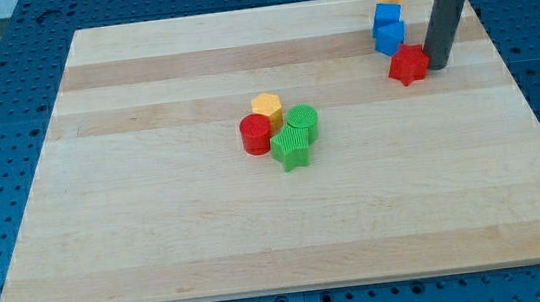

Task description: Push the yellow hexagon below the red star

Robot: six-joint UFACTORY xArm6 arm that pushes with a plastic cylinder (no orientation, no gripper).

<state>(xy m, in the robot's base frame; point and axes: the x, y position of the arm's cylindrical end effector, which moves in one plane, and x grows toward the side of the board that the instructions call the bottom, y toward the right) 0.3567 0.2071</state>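
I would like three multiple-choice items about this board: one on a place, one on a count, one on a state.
1. Where is my tip?
A. just to the view's right of the red star
B. beside the green star
C. off the board

2. How many blue blocks are there?
A. one
B. two
C. four

3. How does the yellow hexagon sit?
A. alone at the view's bottom
B. stacked on the red star
C. packed in the centre cluster

Key: 1 A, the rod ends right beside the red star. 2 B, two blue blocks sit above the star. 3 C, the hexagon adjoins the red cylinder and green cylinder.
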